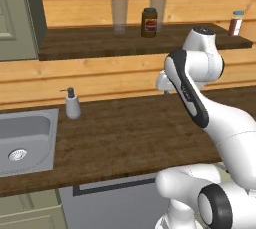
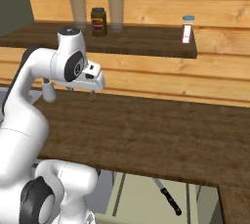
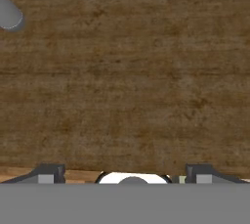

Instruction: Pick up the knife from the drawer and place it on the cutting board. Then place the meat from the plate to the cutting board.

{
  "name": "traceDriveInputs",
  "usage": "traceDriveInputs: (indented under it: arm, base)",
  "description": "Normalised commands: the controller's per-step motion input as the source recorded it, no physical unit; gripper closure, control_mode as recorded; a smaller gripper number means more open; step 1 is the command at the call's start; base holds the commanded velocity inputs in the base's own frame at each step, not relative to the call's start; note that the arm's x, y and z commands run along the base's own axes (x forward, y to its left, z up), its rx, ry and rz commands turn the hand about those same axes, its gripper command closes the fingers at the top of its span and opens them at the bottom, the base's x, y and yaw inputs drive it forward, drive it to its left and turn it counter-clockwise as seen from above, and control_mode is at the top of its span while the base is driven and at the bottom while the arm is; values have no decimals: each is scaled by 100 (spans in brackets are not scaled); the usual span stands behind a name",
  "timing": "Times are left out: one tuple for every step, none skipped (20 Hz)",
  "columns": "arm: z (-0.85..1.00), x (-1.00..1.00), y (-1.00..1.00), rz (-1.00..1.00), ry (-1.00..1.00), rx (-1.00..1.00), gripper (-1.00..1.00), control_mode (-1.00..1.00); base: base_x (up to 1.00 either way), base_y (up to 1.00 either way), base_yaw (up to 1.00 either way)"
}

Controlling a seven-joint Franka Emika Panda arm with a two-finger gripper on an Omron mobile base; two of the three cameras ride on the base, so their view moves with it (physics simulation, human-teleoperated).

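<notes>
**Operator:** Dark brown wood is most of what my hand camera gives me: I'm looking straight down at the countertop (image 3: 125, 81), with the gripper (image 3: 125, 171) hanging above it, fingertips (image 3: 46, 173) spread wide apart and nothing between them.

**Colleague:** Why so high, and why open?

**Operator:** My guess is it's a ready posture. Nothing is within reach of the fingers, so wide jaws make sense before going after a slim handle.

**Colleague:** Where's the knife?

**Operator:** In the right base view the knife (image 2: 167, 196) lies in the open drawer (image 2: 146, 193), below the countertop's front edge, blade pointing back toward the countertop, black handle nearer the drawer's front. It's well apart from the gripper, which sits above the countertop, toward its back.

**Colleague:** So what does the reach call for?

**Operator:** I'd have to bring the hand forward off the countertop and down past its edge. The overhang is the risk; I'd clear it before descending.

**Colleague:** Anything else around?

**Operator:** A soap dispenser (image 1: 72, 104) at the countertop's back, beside the sink (image 1: 25, 143), and a jar (image 1: 149, 22) and a shaker (image 2: 188, 29) on the shelf above the countertop.
</notes>
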Motion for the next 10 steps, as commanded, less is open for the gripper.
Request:
traceDriveInputs:
  arm:
    - [-18, -24, -18, -3, 2, 0, -100, -100]
    - [-33, -44, -38, -3, 2, 0, -100, -100]
    - [-46, -61, -51, -5, 1, 1, -100, -100]
    - [-46, -72, -69, -7, 3, 6, -100, -100]
    - [-54, -82, -75, -9, 4, 7, -100, -100]
    - [-61, -84, -76, -10, 7, 5, -100, -100]
    - [-73, -88, -67, -10, 9, 0, -100, -100]
    - [-75, -84, -64, -10, 11, 0, -100, -100]
    - [-82, -76, -49, -10, 11, 0, -100, -100]
    - [-86, -60, -26, -10, 12, -5, -100, -100]
  base:
    - [0, 0, 0]
    - [0, 0, 0]
    - [0, 0, 0]
    - [0, 0, 0]
    - [0, 0, 0]
    - [0, 0, 0]
    - [0, 0, 0]
    - [0, 0, 0]
    - [0, 0, 0]
    - [0, 0, 0]
